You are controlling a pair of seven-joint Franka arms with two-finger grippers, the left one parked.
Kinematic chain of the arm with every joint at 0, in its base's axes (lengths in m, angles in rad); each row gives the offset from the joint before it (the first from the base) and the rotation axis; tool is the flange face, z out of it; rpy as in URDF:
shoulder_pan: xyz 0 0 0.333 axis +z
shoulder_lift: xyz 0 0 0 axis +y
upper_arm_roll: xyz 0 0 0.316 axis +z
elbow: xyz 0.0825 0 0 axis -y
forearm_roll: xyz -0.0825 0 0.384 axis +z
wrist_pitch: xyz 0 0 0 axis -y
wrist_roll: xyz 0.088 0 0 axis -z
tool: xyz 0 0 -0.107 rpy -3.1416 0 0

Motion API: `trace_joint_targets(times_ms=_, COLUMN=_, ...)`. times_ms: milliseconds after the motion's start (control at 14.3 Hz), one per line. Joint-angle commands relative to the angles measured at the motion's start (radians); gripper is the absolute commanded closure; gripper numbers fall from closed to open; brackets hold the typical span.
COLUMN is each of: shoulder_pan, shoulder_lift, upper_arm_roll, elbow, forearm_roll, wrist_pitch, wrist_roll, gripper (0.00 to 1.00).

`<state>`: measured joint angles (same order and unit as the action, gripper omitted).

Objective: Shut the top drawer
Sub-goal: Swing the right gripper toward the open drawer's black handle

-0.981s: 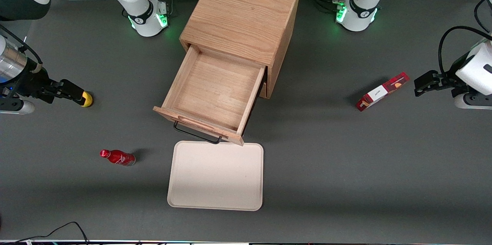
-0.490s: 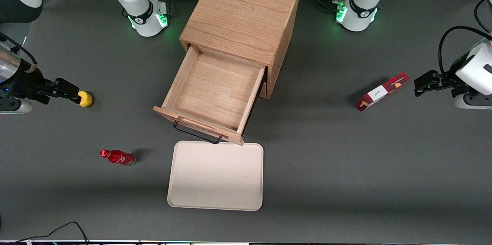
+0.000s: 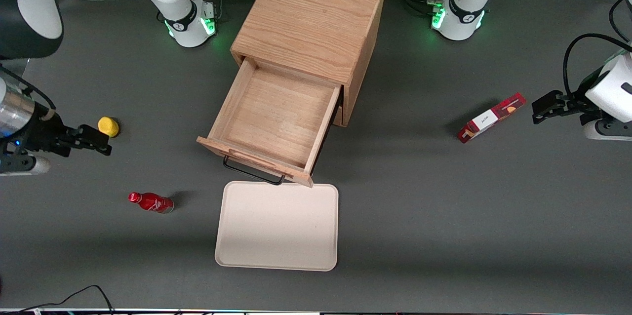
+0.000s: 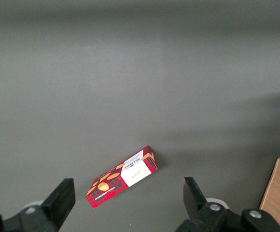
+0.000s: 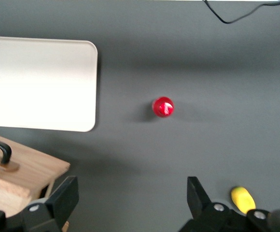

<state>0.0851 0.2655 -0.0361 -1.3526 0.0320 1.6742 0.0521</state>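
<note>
Now, from the front, my pincer [image 3: 101, 148] hangs over the worktop [image 3: 444, 216] toward the working arm's end, empty, just beside a small yellow object [image 3: 108, 126] and touching nothing. The top drawer [image 3: 269, 120] stands pulled well out of the oak cabinet [image 3: 311, 19], toward the parked arm's end from me, its black handle [image 3: 253, 173] facing the front camera above a cream tray [image 3: 277, 226]. Its sliding axis runs from the handle back into the cabinet, so I judge I must get in front of it and push.

At my wrist, the fingers [image 5: 200, 198] are spread wide, gripping nothing; the drawer front's corner, a red bottle [image 5: 163, 107] and the tray show.
</note>
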Motion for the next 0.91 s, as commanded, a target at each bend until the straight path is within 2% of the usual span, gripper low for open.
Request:
trace_joint_targets(times_ms=0, shoulder_pan=0.018, shoulder_lift=0.112, upper_arm_roll=-0.004, elbow=0.153, forearm_roll=0.061, wrist_pitch=-0.024, wrist_roll=-0.023, gripper=0.0)
trace_joint_targets(times_ms=140, shoulder_pan=0.021, shoulder_lift=0.15, upper_arm_roll=0.016, elbow=0.188, forearm_roll=0.072, wrist_pitch=-0.019, wrist_roll=-0.027, gripper=0.0)
trace_joint_targets(times_ms=490, shoulder_pan=0.016, shoulder_lift=0.259, upper_arm_roll=0.145, elbow=0.308, forearm_roll=0.071, wrist_pitch=0.001, wrist_roll=-0.032, gripper=0.0)
trace_joint_targets(times_ms=841, shoulder_pan=0.005, shoulder_lift=0.307, upper_arm_roll=0.255, elbow=0.322, forearm_roll=0.069, wrist_pitch=0.041, wrist_roll=-0.271, gripper=0.0)
